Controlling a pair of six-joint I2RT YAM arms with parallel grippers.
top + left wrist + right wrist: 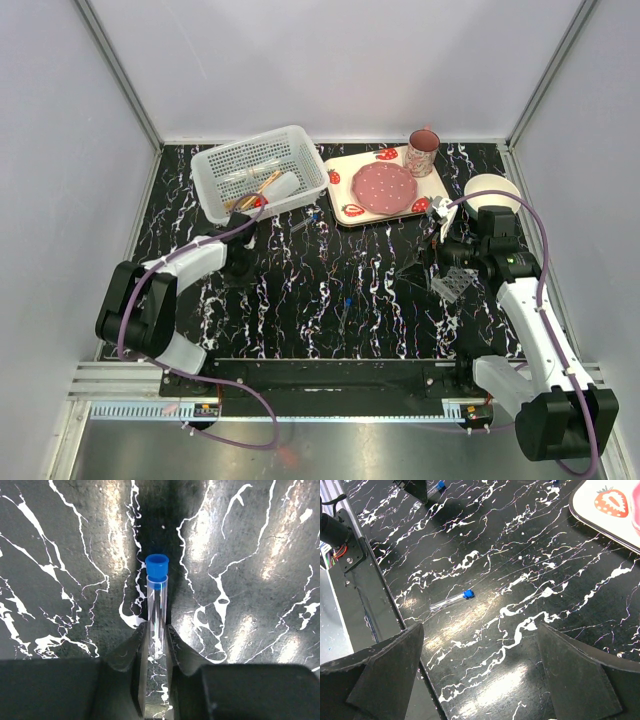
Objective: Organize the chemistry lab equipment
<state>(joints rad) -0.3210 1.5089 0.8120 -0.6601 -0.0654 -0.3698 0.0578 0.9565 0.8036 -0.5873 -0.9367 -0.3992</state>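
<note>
While the left gripper (156,637) clamps a blue-capped tube (157,600) between its fingers, the right gripper (480,645) hangs wide open. Second tube (451,600) lies loose on the table (545,570) beyond. Basket (225,160) of lab items farthest back.

Overhead light is glaring in soft white patches off the glossy marbled tabletop (260,580) in both my wrist views, and a dark shadow is lying behind the sharp blue-capped tube (157,615). The left gripper (156,630) and right gripper (481,627) are showing dim and blurred up close; the top view is reading evenly bright.
</note>
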